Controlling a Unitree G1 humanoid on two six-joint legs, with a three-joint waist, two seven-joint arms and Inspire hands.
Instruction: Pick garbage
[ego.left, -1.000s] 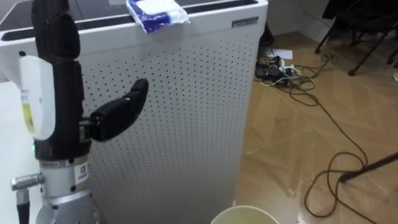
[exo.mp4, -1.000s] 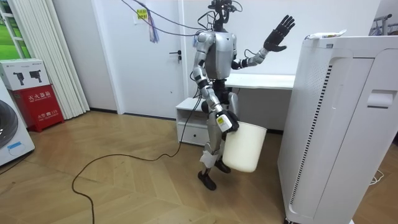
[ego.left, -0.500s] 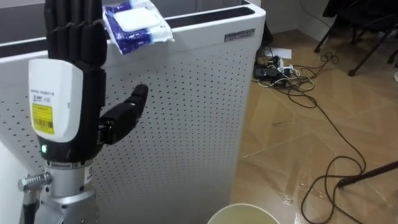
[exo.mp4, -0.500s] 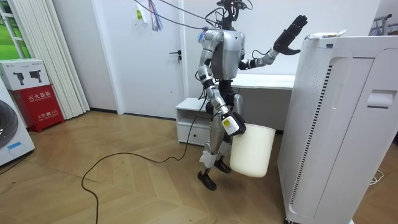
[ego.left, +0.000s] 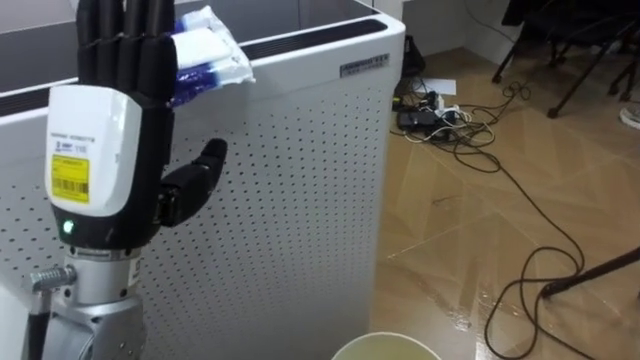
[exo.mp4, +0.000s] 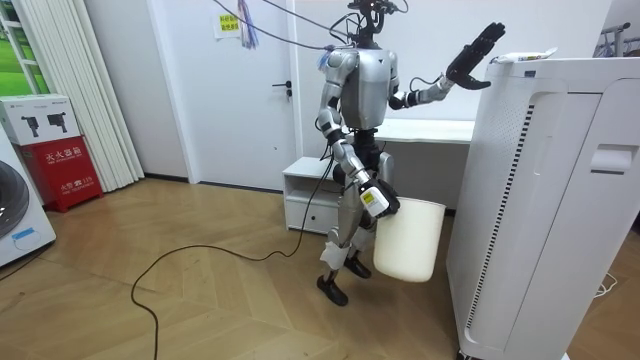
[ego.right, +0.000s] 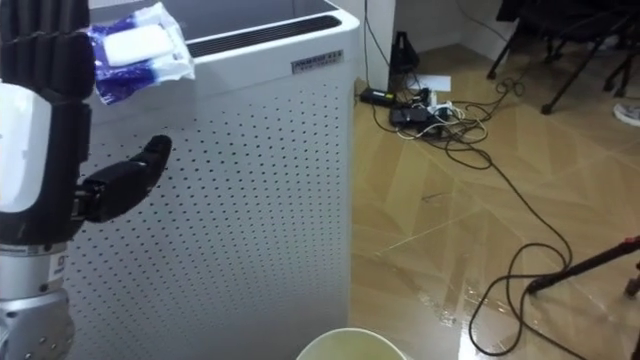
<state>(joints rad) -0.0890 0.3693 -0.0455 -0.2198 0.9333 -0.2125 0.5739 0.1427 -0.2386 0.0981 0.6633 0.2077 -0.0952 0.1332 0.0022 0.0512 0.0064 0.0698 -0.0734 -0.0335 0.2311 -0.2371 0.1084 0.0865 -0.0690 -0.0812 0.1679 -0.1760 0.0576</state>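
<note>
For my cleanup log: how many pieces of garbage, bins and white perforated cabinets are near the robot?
Garbage, blue-and-white packet on top of the cabinet: 1
white bin: 1
white perforated cabinet: 1
Total: 3

Tall white perforated cabinet (ego.left: 290, 200); tangled cables (ego.left: 440, 112) on wood floor (ego.left: 450, 240); red box (exo.mp4: 55, 155) by curtain (exo.mp4: 90, 80).
</note>
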